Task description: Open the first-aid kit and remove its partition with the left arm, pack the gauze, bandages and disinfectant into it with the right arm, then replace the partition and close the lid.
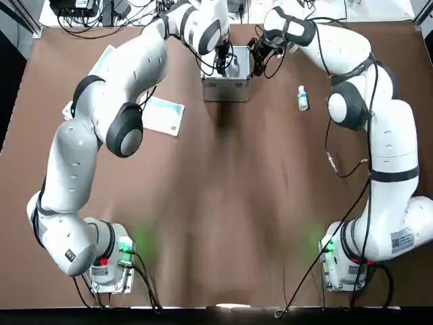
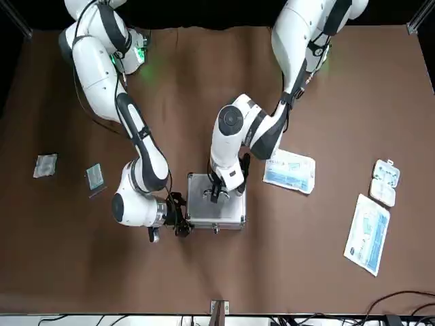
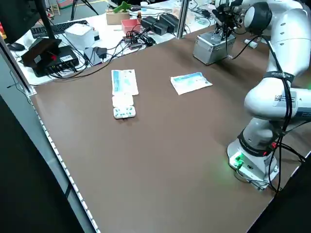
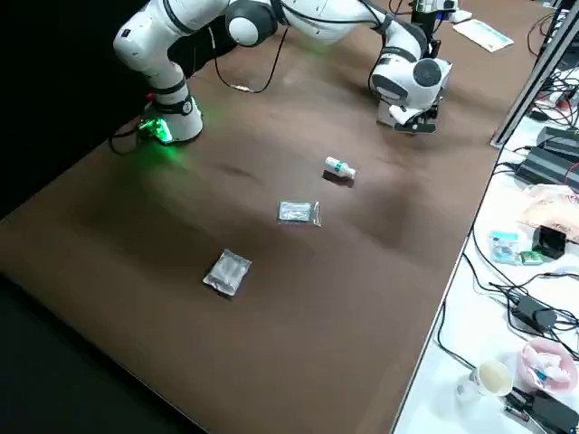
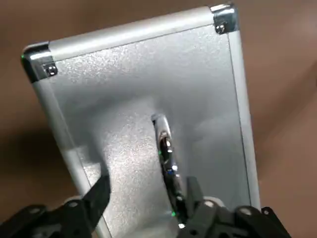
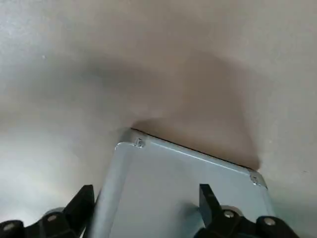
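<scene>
A keyboard (image 3: 48, 28), cables (image 3: 136, 36) and a pink box (image 3: 130, 24) lie beyond the table.

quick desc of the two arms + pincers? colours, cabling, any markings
Both arms are glossy white with rounded links and dark grey round joint caps. The left arm and the right arm stand on silver bases lit by green lights. The right arm carries a thin black cable along its links, a black strap, and a small printed label near its base. The left pincer and right pincer have black, angular fingers.

case (image 1: 226, 87) interior hidden, packet print unreadable
</scene>
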You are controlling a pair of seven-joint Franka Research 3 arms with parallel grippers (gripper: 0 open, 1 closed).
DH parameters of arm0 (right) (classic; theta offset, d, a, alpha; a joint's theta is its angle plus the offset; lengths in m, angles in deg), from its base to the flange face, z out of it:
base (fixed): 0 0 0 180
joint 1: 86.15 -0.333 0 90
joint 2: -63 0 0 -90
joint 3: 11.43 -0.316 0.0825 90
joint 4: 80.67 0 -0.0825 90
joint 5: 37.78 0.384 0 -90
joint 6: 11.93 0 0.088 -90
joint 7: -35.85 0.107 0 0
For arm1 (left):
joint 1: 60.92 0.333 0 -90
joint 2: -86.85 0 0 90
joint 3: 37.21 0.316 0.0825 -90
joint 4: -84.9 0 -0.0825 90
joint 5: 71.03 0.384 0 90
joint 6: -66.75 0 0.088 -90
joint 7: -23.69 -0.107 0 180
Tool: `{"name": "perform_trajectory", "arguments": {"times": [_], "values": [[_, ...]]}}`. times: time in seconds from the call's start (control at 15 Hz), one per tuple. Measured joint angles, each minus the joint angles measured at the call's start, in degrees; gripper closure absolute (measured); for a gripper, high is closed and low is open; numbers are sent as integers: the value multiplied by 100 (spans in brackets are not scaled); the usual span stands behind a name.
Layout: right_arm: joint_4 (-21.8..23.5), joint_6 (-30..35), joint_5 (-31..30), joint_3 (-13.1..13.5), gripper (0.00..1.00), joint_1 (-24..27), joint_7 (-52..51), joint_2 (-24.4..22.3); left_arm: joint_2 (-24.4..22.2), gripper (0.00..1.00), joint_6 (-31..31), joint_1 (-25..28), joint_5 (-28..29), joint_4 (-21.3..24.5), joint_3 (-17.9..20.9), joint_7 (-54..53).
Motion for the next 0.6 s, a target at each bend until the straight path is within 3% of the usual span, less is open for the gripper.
{"name": "perform_trajectory", "arguments": {"times": [0.2,0.6], "values": [[-8,0,0,1,8,1,-27,7,-28,49,-30,1,0,0,-9,0],[-13,2,0,2,8,2,-66,9,-94,49,-29,25,0,-2,6,0]]}}
